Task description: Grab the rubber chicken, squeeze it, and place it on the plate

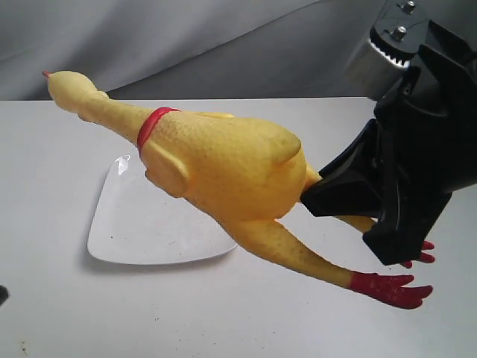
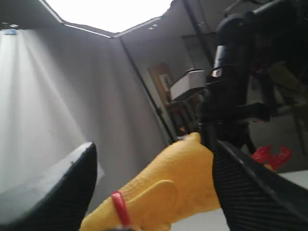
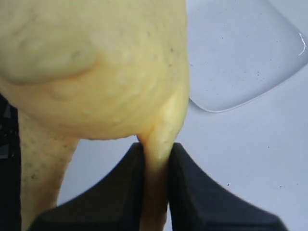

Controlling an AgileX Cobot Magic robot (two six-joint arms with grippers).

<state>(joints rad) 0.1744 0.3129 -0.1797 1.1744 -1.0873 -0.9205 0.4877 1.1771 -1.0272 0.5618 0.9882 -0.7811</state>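
Exterior view: rubber chicken (image 1: 223, 168) is held up by the right gripper (image 1: 313, 195). It lies diagonally across the frame, head at upper left and legs at lower right. The body overlaps the right side of the plate (image 1: 141, 224), which sits flat on the white table (image 1: 298, 321). From this angle I can't tell whether the chicken touches the plate. The grip point is hidden here behind the black fingers. Right wrist view fills that in: right gripper (image 3: 156, 150) is clamped on one thin leg right where it leaves the plump rear, both pads pressed onto the yellow rubber. The other leg runs free down the left edge of that frame. The plate (image 3: 240, 57) is in the upper right there, apart from the fingers. Left wrist view only: left gripper (image 2: 154, 159) has its jaws wide apart and holds nothing. It looks upward at the chicken (image 2: 178, 178), with grey curtain (image 2: 57, 96) behind and the right arm (image 2: 231, 72) at upper right. Chicken looks: yellow pimpled skin, fat body with moulded wing, thin neck, red collar band (image 1: 153, 123), red beak tip (image 1: 46, 73), red feet (image 1: 391, 287). No visible squash in the body.
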